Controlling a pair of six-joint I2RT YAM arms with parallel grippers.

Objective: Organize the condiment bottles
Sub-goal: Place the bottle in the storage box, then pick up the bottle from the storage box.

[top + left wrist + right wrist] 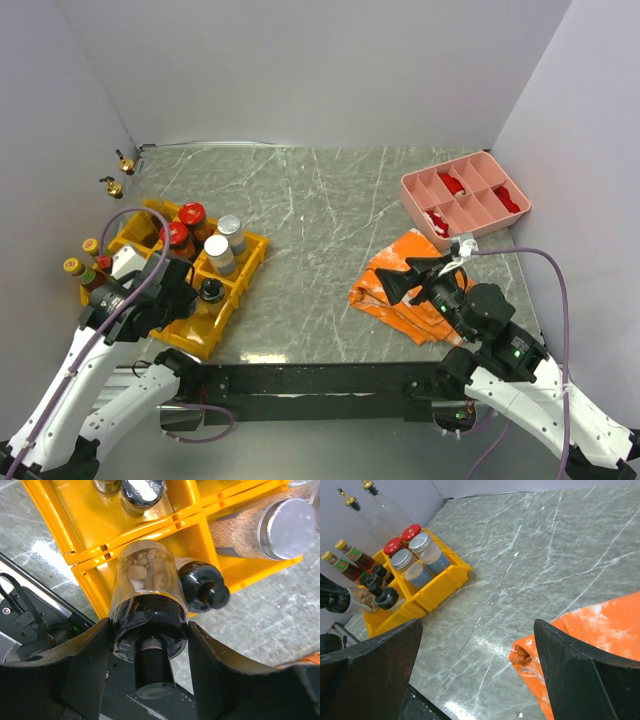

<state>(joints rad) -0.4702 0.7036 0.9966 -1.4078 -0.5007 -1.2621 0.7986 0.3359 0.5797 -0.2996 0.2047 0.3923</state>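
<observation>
**Left hand** (149,652) clenched on the black collar of one clear bottle (145,580), held tilted at the near edge of the bins, probably for carrying to a free slot. Just beyond the fingers are joined yellow bins (90,510) on the counter (280,610), which keep bottles upright and grouped. One black-capped bottle (202,587) sits in the nearest compartment.

Farther from this hand, inside the bins, are two red-topped jars (192,212) and two silver-lidded jars (230,225), paired by lid. To the hand's left stand two yellow-capped bottles (90,245). Beyond them, two gold-spout bottles (125,160) stand by the wall.

**Right hand** (408,278) released, jaws wide, idle over one orange cloth (600,625). One pink tray (410,192) lies beyond it.
</observation>
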